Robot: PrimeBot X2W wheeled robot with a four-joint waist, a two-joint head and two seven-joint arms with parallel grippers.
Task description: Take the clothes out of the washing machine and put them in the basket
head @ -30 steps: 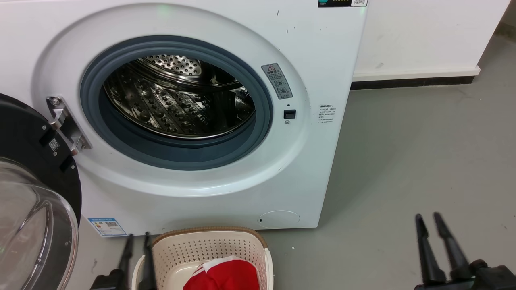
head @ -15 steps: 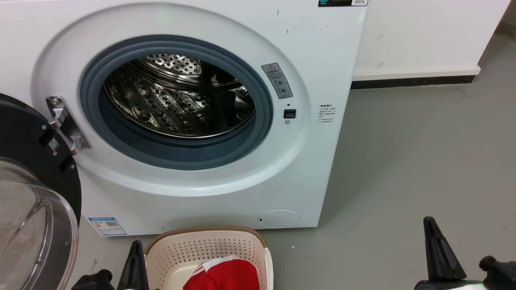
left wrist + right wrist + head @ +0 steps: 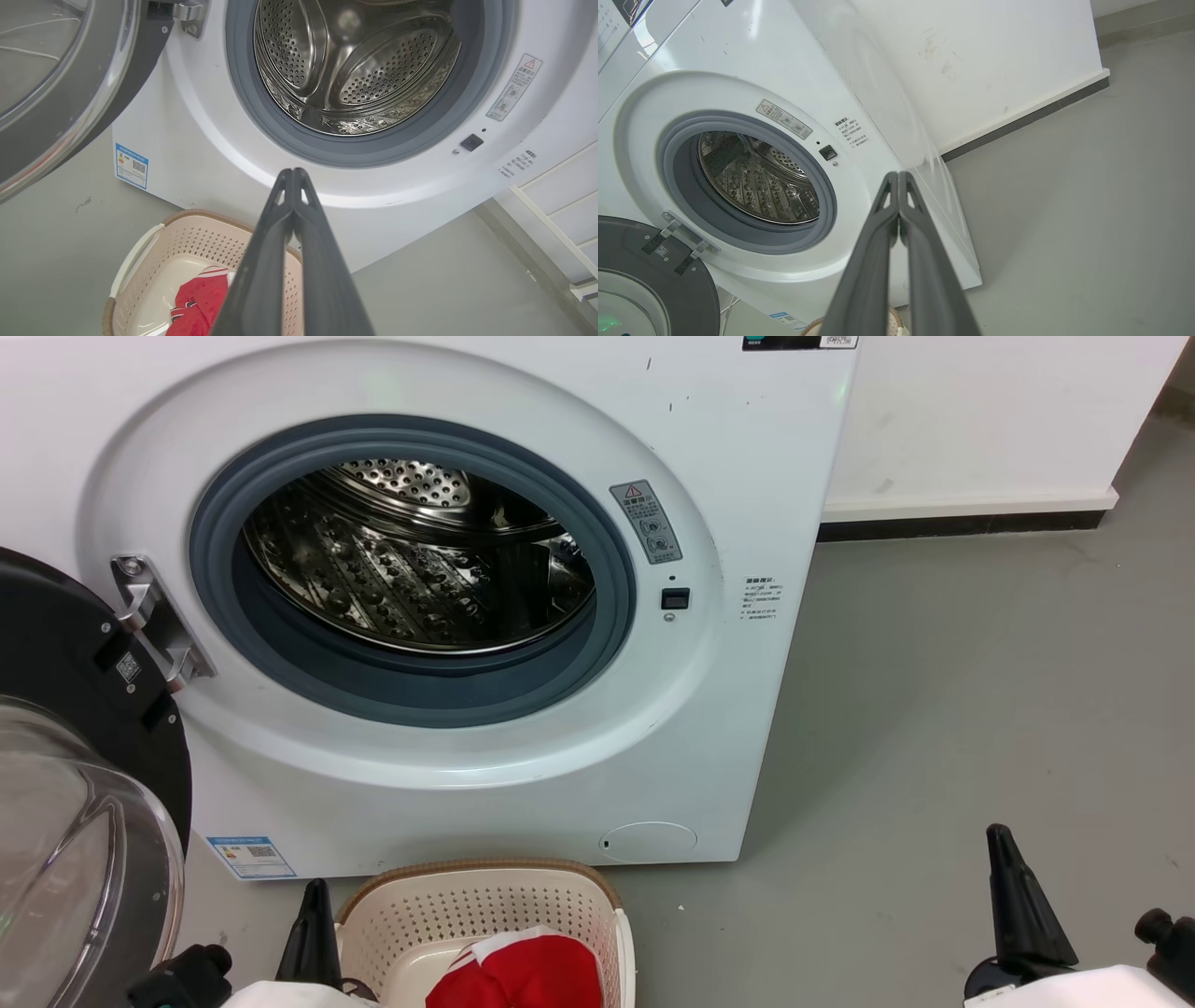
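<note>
L gripper [image 3: 294, 173] closed, R gripper [image 3: 899, 176] seemingly too

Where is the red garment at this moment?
The red garment lies inside the basket, directly in front of the washing machine, at the bottom centre of the head view.

White washing machine [image 3: 728, 709] with grey porthole seal [image 3: 411, 695], perforated steel drum [image 3: 411, 579] and black-framed door [image 3: 56, 644]; cream perforated, brown-rimmed basket [image 3: 485, 910]; bright red, white-trimmed garment [image 3: 537, 978]; grey floor [image 3: 952, 709].
</note>
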